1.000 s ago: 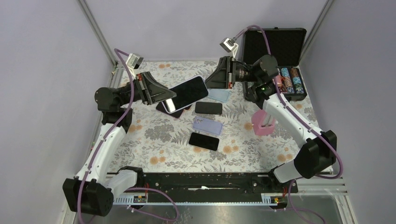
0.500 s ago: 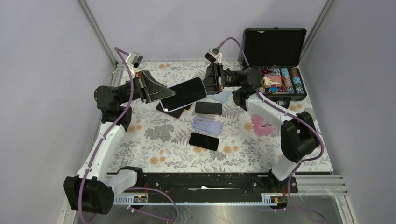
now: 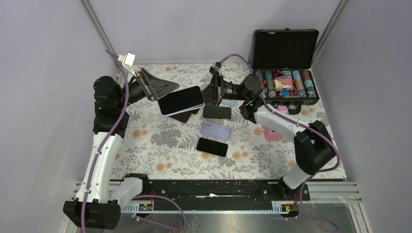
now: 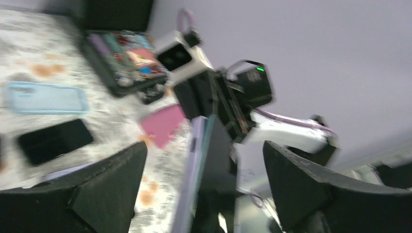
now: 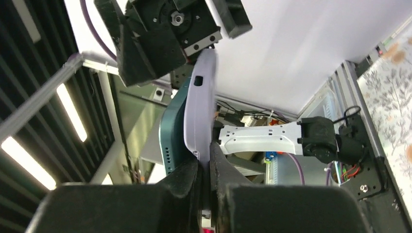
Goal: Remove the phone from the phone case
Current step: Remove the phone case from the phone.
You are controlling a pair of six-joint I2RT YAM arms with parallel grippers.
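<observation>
- Lilac silicone phone case (image 5: 201, 97) is hanging pinched in the clamped right gripper (image 5: 206, 160), dark teal phone (image 5: 171, 131) bulging out beside it.
- Opposite, the left gripper (image 4: 204, 148) is now gaping, having just released; extraction is looking half done.

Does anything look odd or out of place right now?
Yes: the teal phone is partly peeled out of its lilac case, which only the right gripper pinches by one edge; the left gripper stands open around it.
</observation>
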